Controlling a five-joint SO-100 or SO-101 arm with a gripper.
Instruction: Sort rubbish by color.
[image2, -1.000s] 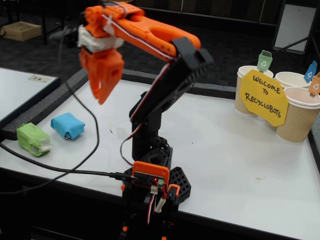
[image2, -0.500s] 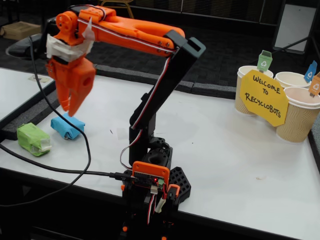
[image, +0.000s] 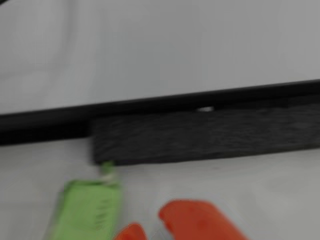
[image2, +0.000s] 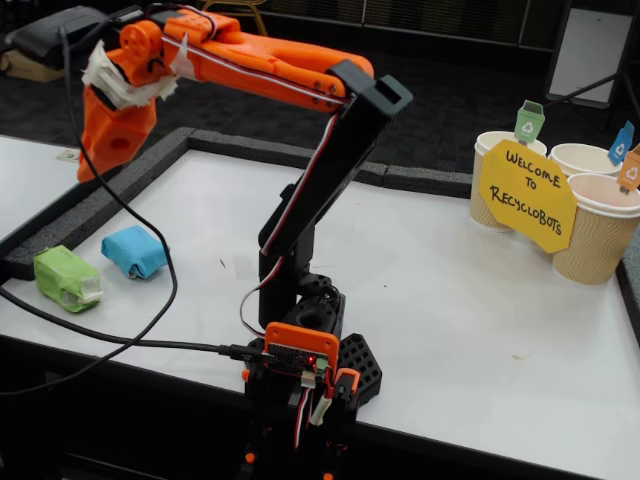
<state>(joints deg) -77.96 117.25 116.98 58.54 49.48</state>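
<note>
My pincer (image2: 88, 165) is hanging high up at the far left in the fixed view, over the dark strip (image2: 100, 200) btw 2 white tables. I can't tell if it's open or shut, and nothing is showing in it. The green lump (image2: 66, 278) is lying on the table (image2: 450, 320) near the left edge, w/ the blue lump (image2: 134, 251) just beside it. The wrist view is blurry, showing the green lump (image: 90, 210) by my orange fingertips (image: 200, 220).

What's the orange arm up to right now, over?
Claw raised, carrying nothing. Green lump and blue lump on the table below it. Black cable hangs by blue lump.
</note>
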